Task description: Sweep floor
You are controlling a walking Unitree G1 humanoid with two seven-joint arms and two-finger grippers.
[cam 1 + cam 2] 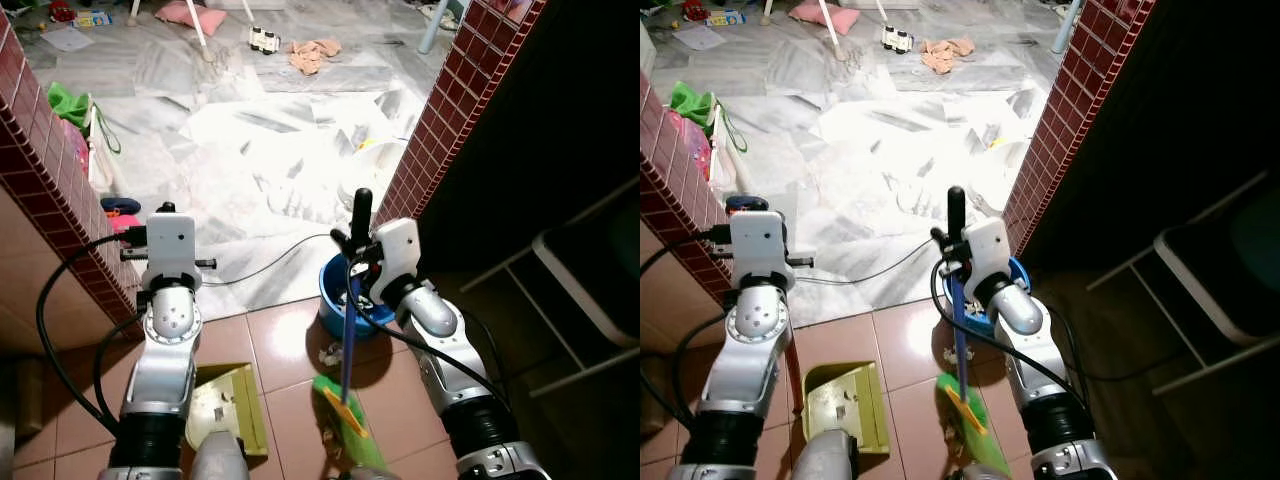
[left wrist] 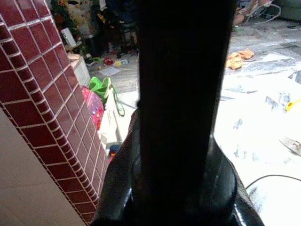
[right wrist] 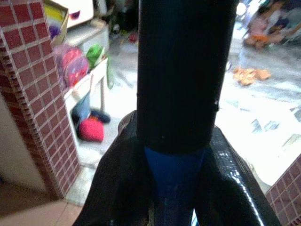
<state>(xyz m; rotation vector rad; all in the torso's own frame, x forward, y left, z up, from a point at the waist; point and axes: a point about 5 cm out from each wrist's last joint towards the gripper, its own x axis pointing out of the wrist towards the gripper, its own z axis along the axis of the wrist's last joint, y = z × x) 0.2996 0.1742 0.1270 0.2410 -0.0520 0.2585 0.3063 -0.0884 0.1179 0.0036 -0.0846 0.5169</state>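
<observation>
Terracotta tile floor (image 1: 290, 340), marble (image 1: 260, 140) beyond.

Blue plastic basin (image 1: 335, 318) on terracotta tiles, at the foot of a red-brick-tiled pillar (image 1: 455, 105). Thin black cable (image 1: 265, 262) trailing across pale marble flooring (image 1: 260, 150). Second red-tiled wall (image 1: 45, 180) on the left, with a green bag (image 1: 68, 103) and pink items just beside it. Farther back: pink cushion (image 1: 190, 15), small white toy vehicle (image 1: 264, 40), crumpled orange cloth (image 1: 313, 54), scattered papers (image 1: 68, 38). White-framed folding chair (image 1: 575, 290) in shadow on the right. Red cushion-like object (image 3: 91, 129) low beside a white shelf (image 3: 89, 82) holding pink and green things.
</observation>
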